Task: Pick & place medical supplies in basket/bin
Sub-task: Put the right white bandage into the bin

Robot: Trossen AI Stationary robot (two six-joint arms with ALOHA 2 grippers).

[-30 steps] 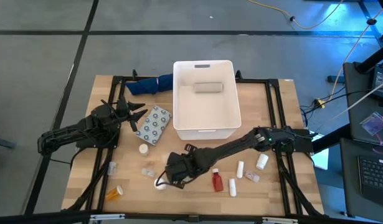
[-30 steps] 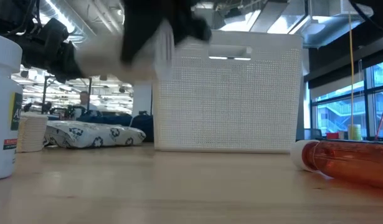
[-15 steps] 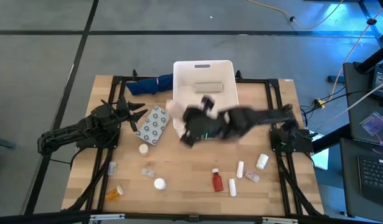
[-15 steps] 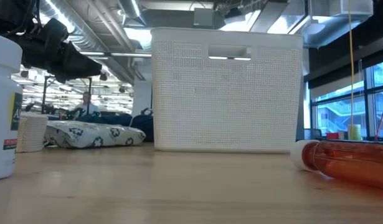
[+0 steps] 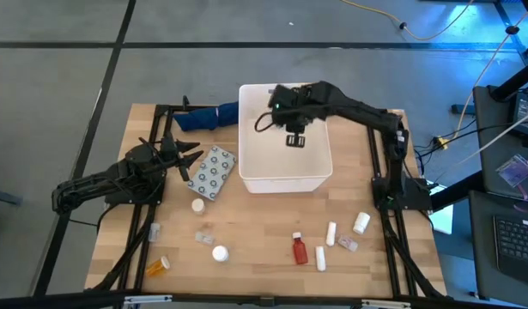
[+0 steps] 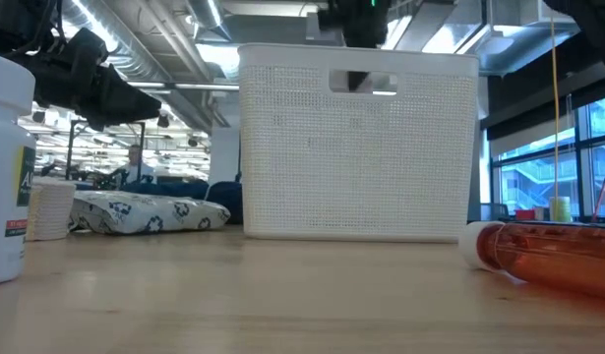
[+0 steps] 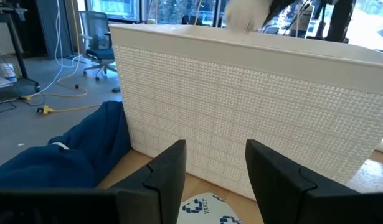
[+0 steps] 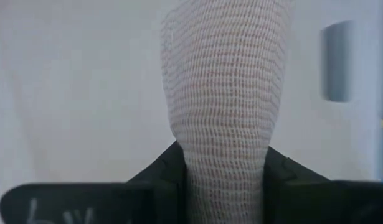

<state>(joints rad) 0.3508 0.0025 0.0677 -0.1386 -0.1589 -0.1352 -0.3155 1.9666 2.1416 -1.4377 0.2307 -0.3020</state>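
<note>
Medical supplies are lying scattered over the wooden table [image 5: 255, 223]. Going left to right: the left gripper [image 5: 188, 160] is waiting with fingers apart beside the grey printed packet [image 5: 212, 172], with the orange pill bottle [image 5: 158, 266] nearer the front edge. Past them, the white basket [image 5: 283, 182] is sitting mid-table, and the right gripper [image 5: 295, 140] is hanging over its inside, clamped on a beige gauze roll [image 8: 223, 99]. Farther right, the red bottle [image 5: 299, 249] and white tubes [image 5: 330, 233] are resting on the wood.
</note>
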